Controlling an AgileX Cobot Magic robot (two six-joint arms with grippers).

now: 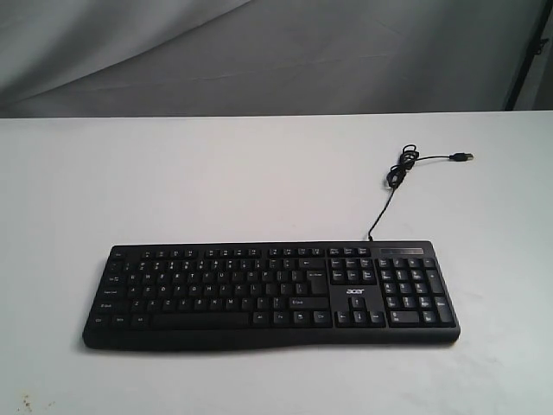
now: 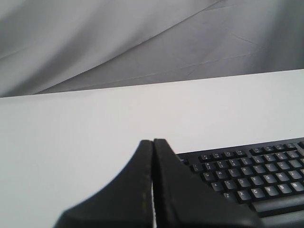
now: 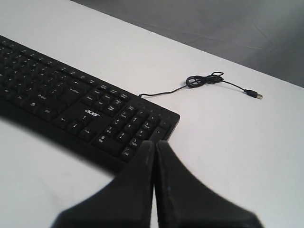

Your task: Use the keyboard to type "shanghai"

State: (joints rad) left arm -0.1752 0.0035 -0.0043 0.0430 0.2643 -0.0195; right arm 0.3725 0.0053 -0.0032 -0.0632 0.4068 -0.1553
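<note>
A black full-size keyboard (image 1: 270, 295) with white legends and a small acer logo lies flat near the front of the white table (image 1: 216, 181). Its thin black cable (image 1: 399, 169) runs back from the right end to a loose coil and USB plug. Neither arm shows in the exterior view. In the left wrist view my left gripper (image 2: 153, 141) is shut and empty, its tips off the left end of the keyboard (image 2: 251, 178). In the right wrist view my right gripper (image 3: 155, 143) is shut and empty, its tips by the number-pad corner of the keyboard (image 3: 71, 99).
Grey cloth (image 1: 259, 52) hangs behind the table's far edge. The coiled cable (image 3: 204, 80) and its plug (image 3: 256, 95) lie on the table behind the keyboard's right end. A dark stand leg (image 1: 529, 52) shows at the far right.
</note>
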